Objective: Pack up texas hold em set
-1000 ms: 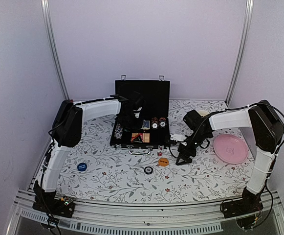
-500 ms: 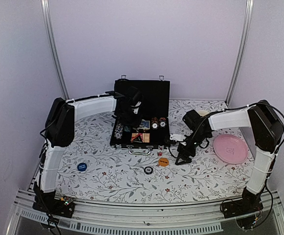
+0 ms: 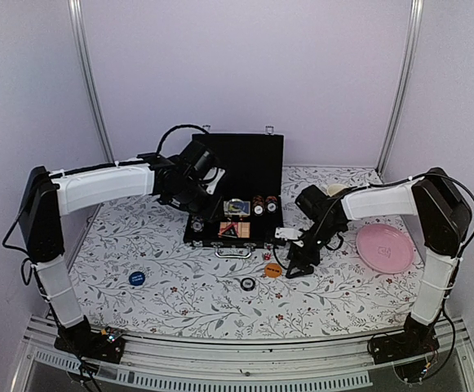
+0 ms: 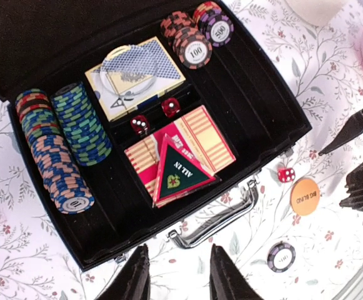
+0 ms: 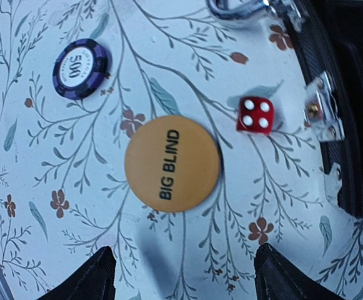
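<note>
The black briefcase lies open at the back middle. In the left wrist view its tray holds striped chip stacks, card decks, a triangle token and two red dice. My left gripper hovers open and empty above the case's front left; its fingertips show near the silver handle. My right gripper is open just above the table beside an orange BIG BLIND button. A red die and a purple 500 chip lie loose nearby.
A blue round button lies on the floral cloth at front left. A pink plate sits at the right. A cream mug stands behind the right arm. White walls with metal posts close the back and sides.
My left arm has swung out to the left and lifted, so its gripper has pulled back from inside the case. My right gripper has shifted slightly left toward the orange button.
</note>
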Motion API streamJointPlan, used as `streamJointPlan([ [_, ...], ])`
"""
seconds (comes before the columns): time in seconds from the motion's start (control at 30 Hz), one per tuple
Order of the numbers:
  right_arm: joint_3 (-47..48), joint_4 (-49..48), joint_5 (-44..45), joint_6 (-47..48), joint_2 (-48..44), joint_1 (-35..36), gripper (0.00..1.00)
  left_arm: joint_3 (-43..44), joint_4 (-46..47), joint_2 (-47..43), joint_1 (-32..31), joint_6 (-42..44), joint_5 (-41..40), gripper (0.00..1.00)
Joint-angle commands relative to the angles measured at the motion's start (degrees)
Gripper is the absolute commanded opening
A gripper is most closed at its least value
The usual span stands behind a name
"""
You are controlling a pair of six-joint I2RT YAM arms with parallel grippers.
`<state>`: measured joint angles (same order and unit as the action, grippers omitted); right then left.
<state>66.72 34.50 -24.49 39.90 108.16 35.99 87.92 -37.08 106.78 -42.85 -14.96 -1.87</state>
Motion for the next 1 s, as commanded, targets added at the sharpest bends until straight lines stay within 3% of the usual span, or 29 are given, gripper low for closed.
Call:
streamJointPlan([
  [0.0,4.27,0.74,-1.3,0.5,-0.88,2.9,0.69,-3.79,0.84,-6.29,0.64,4.2,-0.71,0.36],
  [0.07,6.12,0.7,0.01,0.65,0.69,3.39,0.65,-3.63,0.44,-7.79,1.94,6.07,-0.14,0.42],
  [0.2,10.33,1.05,1.7,0.38,4.26,3.75,0.57,-5.03,5.77,-11.42,4.4,8.52,-0.3,0.8],
  [0.27,12.61,1.19,2.27,0.44,5.99,3.79,0.54,-5.61,9.4,-12.27,5.43,9.45,1.05,0.94],
  [0.47,18.39,3.63,4.71,1.03,11.57,4.14,0.48,-2.44,12.65,-8.76,7.52,12.51,5.75,0.84],
  [0.77,22.39,6.16,5.61,0.65,15.68,4.25,0.4,-10.61,18.44,-13.65,11.23,10.59,10.92,0.81],
  [0.97,24.42,7.37,5.28,-0.03,16.67,4.62,0.25,-11.01,18.65,-14.57,12.52,9.4,12.75,0.8],
])
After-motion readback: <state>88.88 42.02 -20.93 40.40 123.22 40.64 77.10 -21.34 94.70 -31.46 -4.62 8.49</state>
